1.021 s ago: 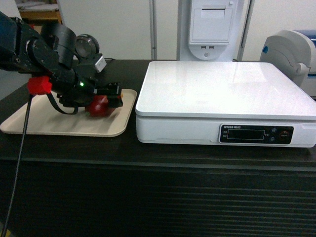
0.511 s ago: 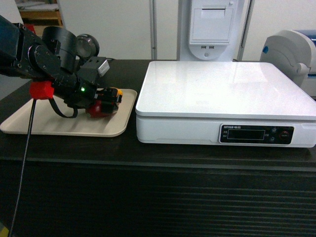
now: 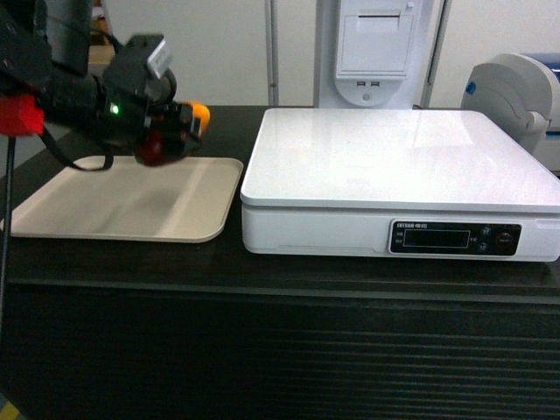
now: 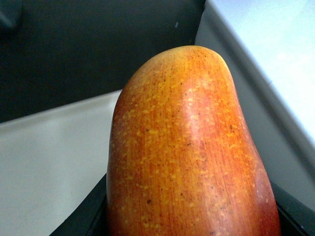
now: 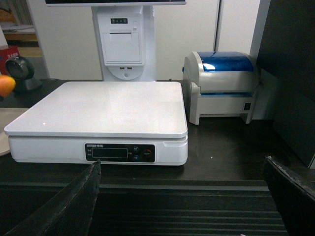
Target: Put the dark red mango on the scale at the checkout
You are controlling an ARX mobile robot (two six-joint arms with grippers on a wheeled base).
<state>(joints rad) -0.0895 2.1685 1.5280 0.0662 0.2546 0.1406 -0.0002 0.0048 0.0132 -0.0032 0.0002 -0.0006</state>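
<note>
My left hand (image 3: 171,131) has lifted the dark red mango (image 3: 166,140) clear of the beige tray (image 3: 131,206), where it sat a moment ago; it now hangs above the tray's far edge, clamped in my fingers, orange end toward the scale (image 3: 398,166). The scale on the table (image 3: 262,289) stands unmoved beside the tray. My right hand (image 5: 182,196) stays spread wide before the scale's front.

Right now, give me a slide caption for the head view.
Left gripper lifts the dark red mango above the beige tray, beside the scale.
</note>
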